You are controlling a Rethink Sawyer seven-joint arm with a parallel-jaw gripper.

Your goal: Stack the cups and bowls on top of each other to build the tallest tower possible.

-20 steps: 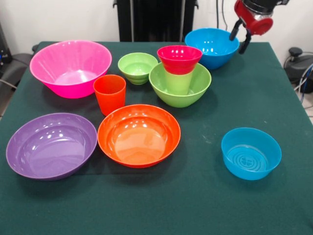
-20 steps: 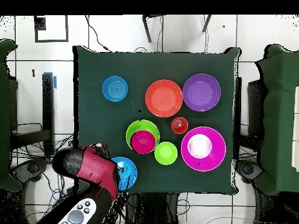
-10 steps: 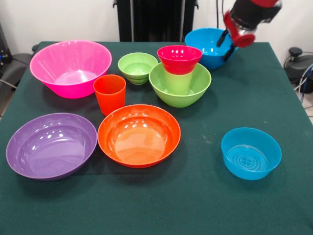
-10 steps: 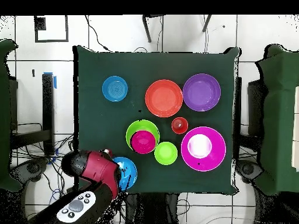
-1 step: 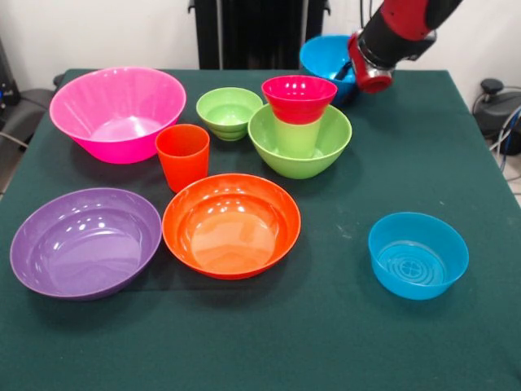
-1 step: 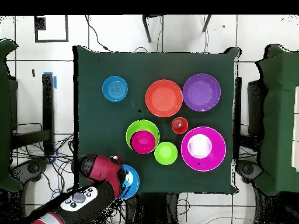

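Observation:
The tower stands mid-table: a medium green bowl (image 5: 326, 151) holds a lime cup (image 5: 296, 137) with a small red bowl (image 5: 299, 96) on top. At the far side, my gripper (image 5: 355, 70) reaches down at the rim of a large blue bowl (image 5: 321, 54) and hides its right part. In the overhead view the gripper (image 6: 120, 177) covers the left half of that blue bowl (image 6: 131, 179), which lies at the table's edge. An orange cup (image 5: 182, 155), a small green bowl (image 5: 228, 109), pink bowl (image 5: 118, 110), orange bowl (image 5: 231, 224), purple bowl (image 5: 85, 241) and small blue bowl (image 5: 418, 254) stand apart.
The red arm (image 5: 403, 20) comes in at the top right. A dark green cloth (image 5: 326, 342) covers the table. Chairs and cables ring the table in the overhead view.
My gripper has swung left and down onto the large blue bowl. That bowl has shifted left and toward the table's far edge. The other pieces have not moved.

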